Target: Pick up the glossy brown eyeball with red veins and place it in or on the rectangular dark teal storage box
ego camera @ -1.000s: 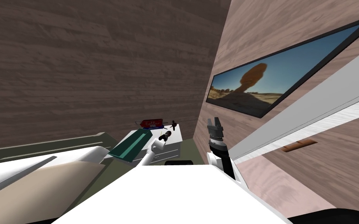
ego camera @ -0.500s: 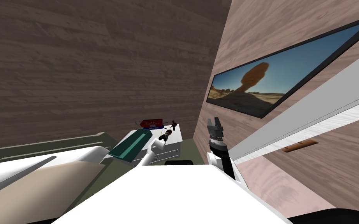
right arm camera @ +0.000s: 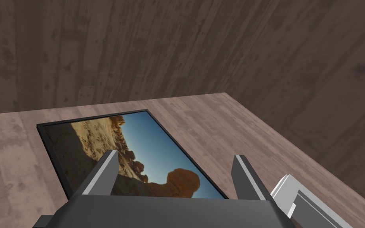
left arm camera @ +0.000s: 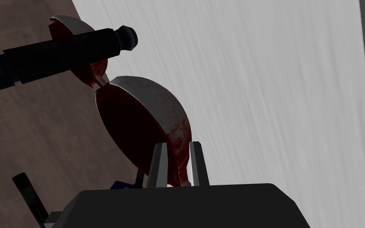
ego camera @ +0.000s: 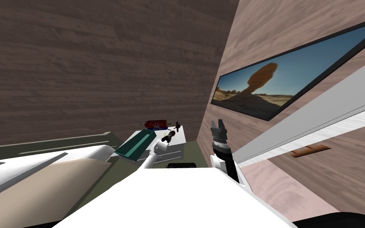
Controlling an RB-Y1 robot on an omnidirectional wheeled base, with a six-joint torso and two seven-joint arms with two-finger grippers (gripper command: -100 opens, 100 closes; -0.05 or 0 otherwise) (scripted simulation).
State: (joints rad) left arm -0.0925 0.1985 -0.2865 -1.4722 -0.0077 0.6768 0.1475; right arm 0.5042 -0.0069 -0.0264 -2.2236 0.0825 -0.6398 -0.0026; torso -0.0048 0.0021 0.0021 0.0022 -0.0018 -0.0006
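Left wrist view: my left tool (left arm camera: 173, 164) pinches the glossy eyeball (left arm camera: 146, 118) by its rim over the white cabinet (ego camera: 179, 143), right of the teal box (ego camera: 136, 144). Likely light, rigid and slippery, so I'd grip deeper; my right tool (right arm camera: 173, 174) gapes.

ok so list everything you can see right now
eyeball: 1, white with red veins, dark red-brown inside, in the left tool
storage box: 1, dark teal, on the cabinet, left of the eyeball
cabinet: 1, white, by the far wall
red and blue item: 1, at the cabinet's far edge
black rod: 1, beside the eyeball
framed picture: 1, black frame, desert rock and blue sky, right wall
bed: 1, white and beige, at my left
left tool: shut on the eyeball
right tool: open, at my right
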